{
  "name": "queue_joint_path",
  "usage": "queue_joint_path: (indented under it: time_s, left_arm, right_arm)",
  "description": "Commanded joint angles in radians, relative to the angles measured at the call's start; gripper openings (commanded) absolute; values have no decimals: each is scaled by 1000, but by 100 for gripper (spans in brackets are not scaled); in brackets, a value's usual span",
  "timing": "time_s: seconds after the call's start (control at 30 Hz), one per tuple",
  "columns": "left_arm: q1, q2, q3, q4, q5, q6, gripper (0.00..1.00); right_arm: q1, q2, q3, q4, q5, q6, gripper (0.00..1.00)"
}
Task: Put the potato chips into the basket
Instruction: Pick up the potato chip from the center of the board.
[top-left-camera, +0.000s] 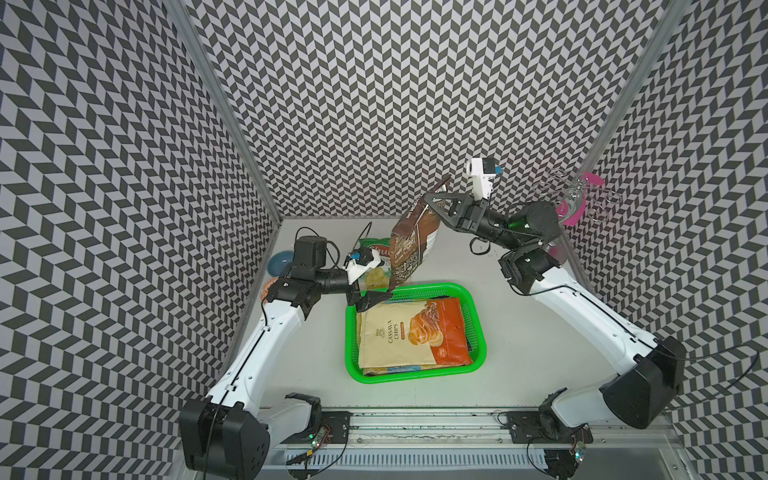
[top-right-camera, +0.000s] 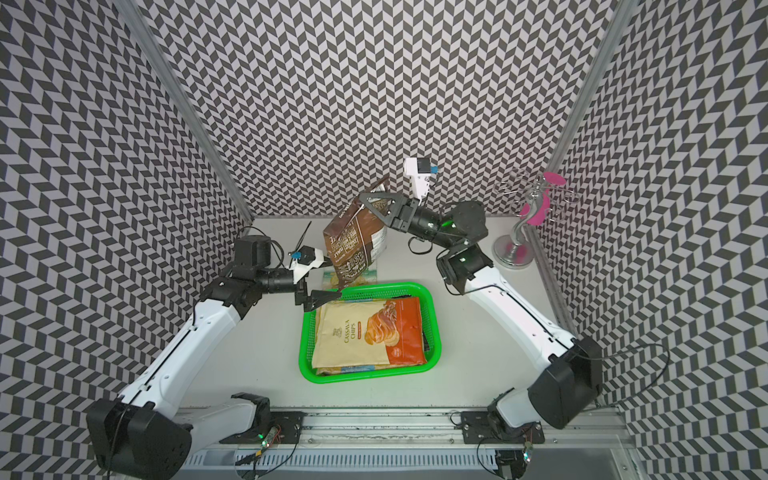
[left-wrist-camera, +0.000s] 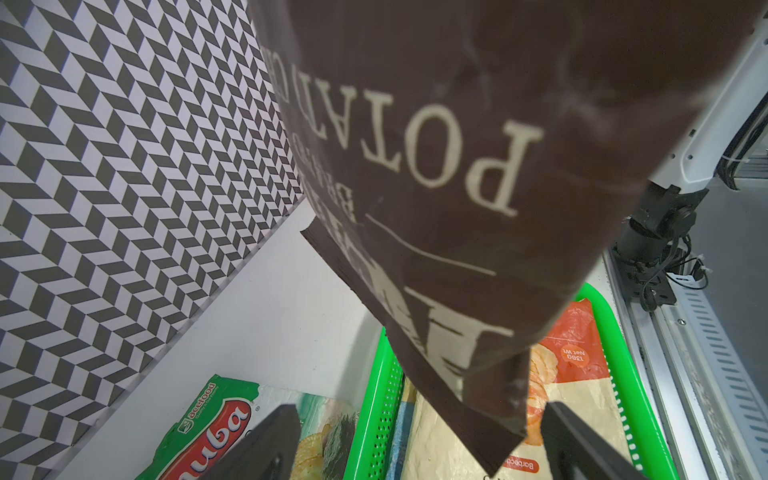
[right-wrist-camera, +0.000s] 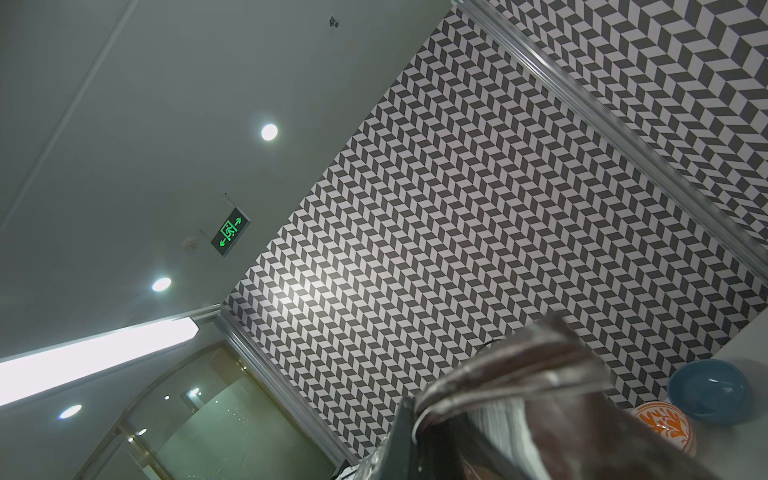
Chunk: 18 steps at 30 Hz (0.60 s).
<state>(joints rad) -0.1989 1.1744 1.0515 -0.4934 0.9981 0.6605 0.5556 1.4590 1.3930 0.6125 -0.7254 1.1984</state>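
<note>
The worktop (top-left-camera: 519, 332) is carrying the basket (top-left-camera: 415, 376) near its middle, already holding a stack topped by a tan-and-orange cassava bag (top-left-camera: 407, 336) lying flat. The step in hand looks like bringing one more over: the brown bag (top-left-camera: 415, 245) is hanging tilted in the air, its lower end dangling just over the basket's far rim. The right tool (top-left-camera: 432, 199) is pinching it by the crinkled top edge, jaws pressed together. The left tool (top-left-camera: 384, 296) is hovering at the basket's far left corner, spread wide and gripping nothing; in the left wrist view the bag's bottom corner is hanging between its fingers (left-wrist-camera: 274, 436). The next move probably calls for drawing the bag over the stack and laying it flat before letting go, with the left tool steadying the corner or clearing out. A green-white Chuba bag (left-wrist-camera: 216, 419) is lying on the worktop just behind the basket, waiting. A metal stand (top-right-camera: 515, 245), a blue bowl (right-wrist-camera: 710, 388) and an orange bowl (right-wrist-camera: 665, 424) are sitting out of the way.
</note>
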Motion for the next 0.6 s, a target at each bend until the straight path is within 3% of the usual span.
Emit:
queue_joint_path:
  time_s: [0.0, 0.3, 0.57]
  left_arm:
    - [-9, 5, 19, 52, 5, -51, 93]
    - [-22, 11, 17, -7, 68, 22, 96]
    - [-30, 23, 12, 39, 54, -34, 88]
  right_arm:
    - [11, -28, -4, 104, 34, 28, 0]
    - [17, -34, -38, 122, 109, 85, 0]
    - [18, -20, -66, 216, 120, 171, 0]
